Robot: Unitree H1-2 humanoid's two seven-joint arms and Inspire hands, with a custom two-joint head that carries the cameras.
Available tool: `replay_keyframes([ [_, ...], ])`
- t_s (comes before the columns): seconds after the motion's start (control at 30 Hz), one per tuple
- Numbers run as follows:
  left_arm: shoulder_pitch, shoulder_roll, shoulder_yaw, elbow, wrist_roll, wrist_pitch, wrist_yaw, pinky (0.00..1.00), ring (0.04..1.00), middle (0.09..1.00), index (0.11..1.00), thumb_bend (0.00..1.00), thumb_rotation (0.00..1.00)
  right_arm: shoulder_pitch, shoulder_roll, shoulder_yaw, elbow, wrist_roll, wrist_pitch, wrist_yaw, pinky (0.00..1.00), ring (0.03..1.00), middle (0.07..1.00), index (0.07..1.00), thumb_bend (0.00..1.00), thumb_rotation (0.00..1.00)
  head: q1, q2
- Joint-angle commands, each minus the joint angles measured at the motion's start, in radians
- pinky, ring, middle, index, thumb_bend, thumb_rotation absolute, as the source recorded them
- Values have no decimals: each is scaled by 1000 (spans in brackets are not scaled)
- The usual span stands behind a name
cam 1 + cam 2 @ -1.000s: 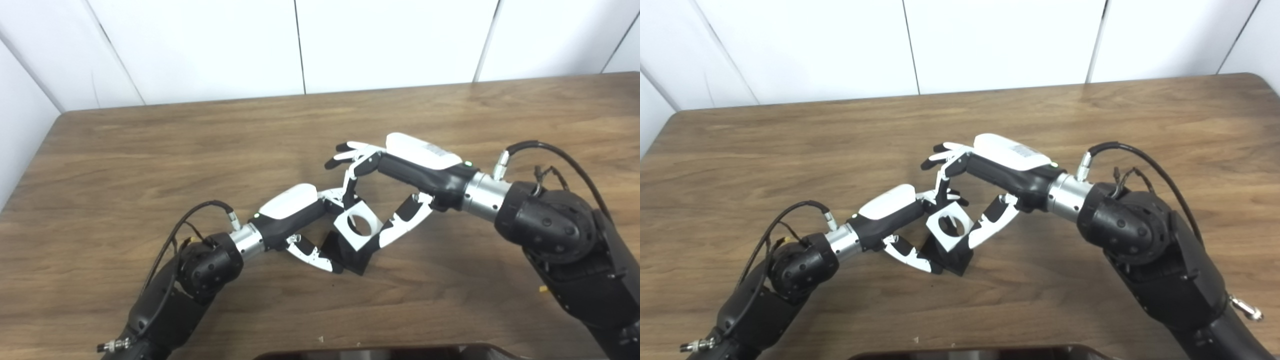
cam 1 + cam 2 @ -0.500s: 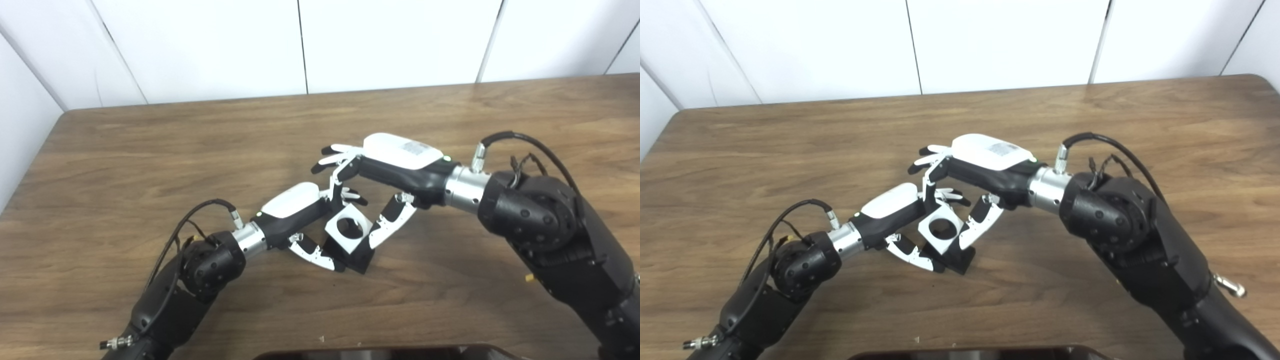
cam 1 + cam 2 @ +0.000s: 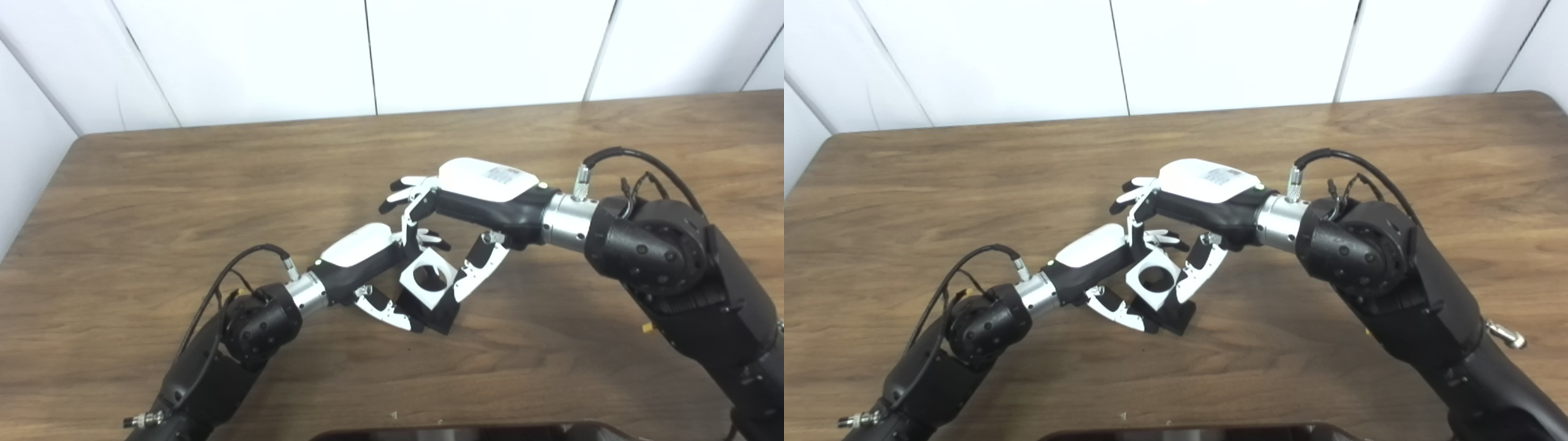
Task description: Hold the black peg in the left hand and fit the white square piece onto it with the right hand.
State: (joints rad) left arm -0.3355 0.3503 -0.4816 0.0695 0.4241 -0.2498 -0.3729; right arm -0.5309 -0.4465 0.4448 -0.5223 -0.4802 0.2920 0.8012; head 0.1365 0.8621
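Right hand [image 3: 465, 208] above wooden table [image 3: 184, 184], white wall [image 3: 245, 55] behind

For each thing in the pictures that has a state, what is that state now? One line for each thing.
Left hand: part open around the black part, at table level.
Right hand: part open around the white piece.
White piece: tilted, round hole showing, lying against the black part.
Black part: under the white piece, mostly hidden; whether the peg is in the hole cannot be told.
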Motion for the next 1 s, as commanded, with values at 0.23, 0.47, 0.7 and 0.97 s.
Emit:
replay_keyframes([
  [0.23, 27, 18, -33, 31, 57, 85, -71, 869, 948, 895, 491, 521, 77, -33, -28, -7, -9, -5, -38, 16, 947, 967, 878, 479, 522, 147, 2, 4],
  [0.47, 27, 17, -31, 29, 52, 90, -70, 873, 946, 891, 490, 521, 76, -1, -23, -11, 15, -11, -49, -1, 947, 964, 875, 479, 524, 145, 2, 5],
  [0.7, 27, 17, -31, 32, 50, 80, -63, 859, 947, 890, 490, 521, 76, 35, 0, -16, 50, -27, -70, -31, 939, 960, 874, 479, 524, 145, 4, 6],
  [0.97, 29, 15, -33, 30, 52, 82, -63, 866, 946, 894, 491, 521, 77, 54, 24, -23, 84, -35, -89, -64, 909, 954, 871, 480, 524, 145, 10, 9],
])
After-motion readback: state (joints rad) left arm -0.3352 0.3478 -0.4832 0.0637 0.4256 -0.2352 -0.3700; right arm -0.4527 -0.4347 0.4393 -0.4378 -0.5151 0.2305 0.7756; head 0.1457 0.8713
